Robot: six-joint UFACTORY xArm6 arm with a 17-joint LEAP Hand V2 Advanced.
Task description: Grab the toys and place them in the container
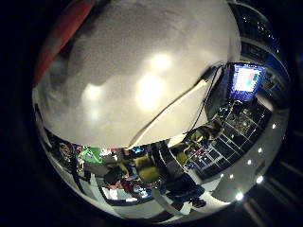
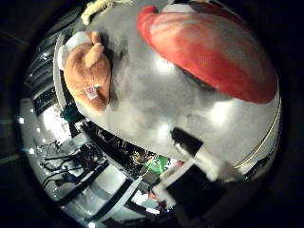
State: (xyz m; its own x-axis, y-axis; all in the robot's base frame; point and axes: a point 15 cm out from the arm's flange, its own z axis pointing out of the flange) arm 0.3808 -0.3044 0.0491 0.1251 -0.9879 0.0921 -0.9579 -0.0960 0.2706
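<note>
You're in the approach step: palm faces down over the grey surface [image 1: 142, 61], nothing held as far as the views show. The red plush toy sits close under the thumb side of the palm, big in that view. An orange plush toy [image 2: 90, 71] lies on the surface further out from the hand, apart from the red plush toy, w/ a white tag on it. A pale yellowish toy [image 2: 102, 7] is at the far edge beyond it, barely in view. A white-and-black part of the hand [image 2: 199, 161] shows, but can't tell if fingers are spread or curled. Next, imo: shift the hand off the red plush toy toward the orange plush, centre palm over it, then lower & close.
</note>
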